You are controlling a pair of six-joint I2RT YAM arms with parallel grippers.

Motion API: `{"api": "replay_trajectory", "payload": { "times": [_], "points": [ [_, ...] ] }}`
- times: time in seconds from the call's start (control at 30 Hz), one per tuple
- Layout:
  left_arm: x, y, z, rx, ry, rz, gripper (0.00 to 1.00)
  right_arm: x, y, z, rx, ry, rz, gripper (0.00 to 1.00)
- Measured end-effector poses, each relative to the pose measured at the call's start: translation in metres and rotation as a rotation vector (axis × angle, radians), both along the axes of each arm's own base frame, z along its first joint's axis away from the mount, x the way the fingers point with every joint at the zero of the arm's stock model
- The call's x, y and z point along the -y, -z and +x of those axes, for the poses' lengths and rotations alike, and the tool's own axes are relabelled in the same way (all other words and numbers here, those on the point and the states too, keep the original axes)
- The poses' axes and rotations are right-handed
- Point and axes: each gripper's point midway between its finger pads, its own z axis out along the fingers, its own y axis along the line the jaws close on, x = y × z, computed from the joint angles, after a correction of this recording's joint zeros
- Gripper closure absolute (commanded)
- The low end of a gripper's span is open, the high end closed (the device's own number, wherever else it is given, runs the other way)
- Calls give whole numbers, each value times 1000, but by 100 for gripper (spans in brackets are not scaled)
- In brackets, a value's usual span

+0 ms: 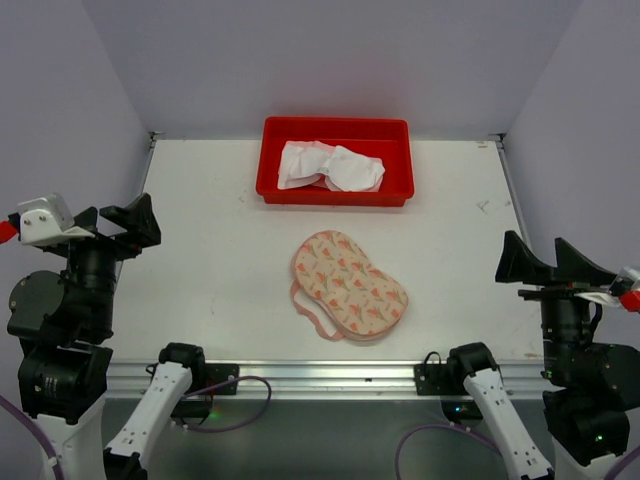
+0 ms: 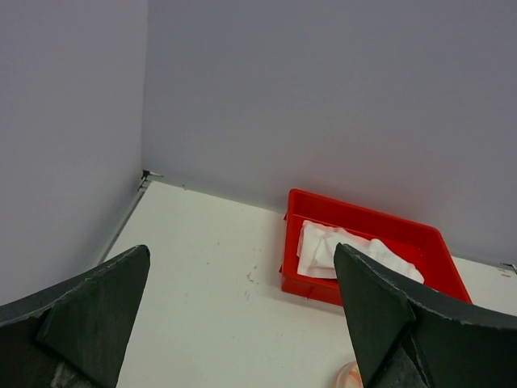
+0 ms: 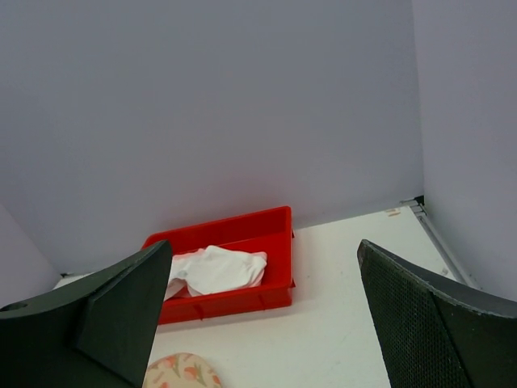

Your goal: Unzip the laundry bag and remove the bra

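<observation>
Inside the red tray (image 1: pixel 336 124) lies the white bra (image 1: pixel 330 167).

You had bright, even, diffuse light across the white table (image 1: pixel 220 250). The laundry bag (image 1: pixel 350 285) threw only a thin, soft shadow along its near edge. In your wrist views the left tool (image 2: pixel 242 250) and right tool (image 3: pixel 263 242) showed dark, slightly soft fingers (image 2: pixel 89 323) up close, while the red tray (image 3: pixel 234 301) behind was sharp.
</observation>
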Motion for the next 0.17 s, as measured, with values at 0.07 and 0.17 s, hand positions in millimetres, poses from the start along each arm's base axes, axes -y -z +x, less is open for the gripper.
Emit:
{"api": "replay_trajectory", "payload": {
  "times": [0.07, 0.17],
  "points": [
    [0, 1, 0, -2, 0, 0, 0, -2, 0, 1, 0, -10, -3, 1],
    [1, 4, 2, -10, 1, 2, 0, -5, 1, 2, -1, -24, -8, 1]
  ]
}}
